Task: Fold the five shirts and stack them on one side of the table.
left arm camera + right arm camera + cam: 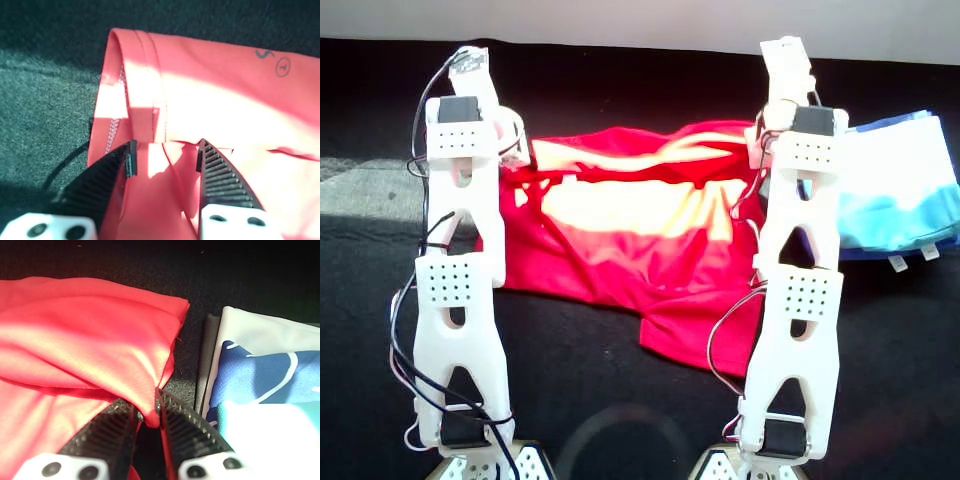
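Right end effector [147,406] clamps a thin corner of the red shirt [90,340], left end effector [166,151] gapes over its hem [145,75]; an uneven pull could slip it free

Black felt-covered table [880,350], pale strip [620,15] beyond.

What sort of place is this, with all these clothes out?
Probably a robotics lab or hobby bench set up for laundry-folding practice: a white left arm and right arm stand side by side on a black table, a red shirt lies spread between them, and a folded stack sits beside it.
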Available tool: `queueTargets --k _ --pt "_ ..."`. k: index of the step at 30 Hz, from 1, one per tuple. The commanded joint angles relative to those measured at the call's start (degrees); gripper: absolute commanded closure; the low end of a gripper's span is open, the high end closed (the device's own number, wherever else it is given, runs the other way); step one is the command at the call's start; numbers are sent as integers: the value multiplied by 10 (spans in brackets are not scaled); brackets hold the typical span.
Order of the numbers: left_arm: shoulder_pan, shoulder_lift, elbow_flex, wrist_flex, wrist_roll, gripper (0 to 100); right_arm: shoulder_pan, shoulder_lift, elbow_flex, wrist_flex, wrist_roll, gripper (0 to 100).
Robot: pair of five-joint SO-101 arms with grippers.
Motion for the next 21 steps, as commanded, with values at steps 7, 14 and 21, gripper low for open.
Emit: queueTargets --k 7,14,21 --pt "15 21 -7 -76 -6 829 -3 -5 -29 -8 3 992" --pt "17 78 -7 -143 -6 829 -1 -6 -29 -7 3 992" --pt "17 53 -7 -134 -6 857 -1 -6 -29 -7 3 992"
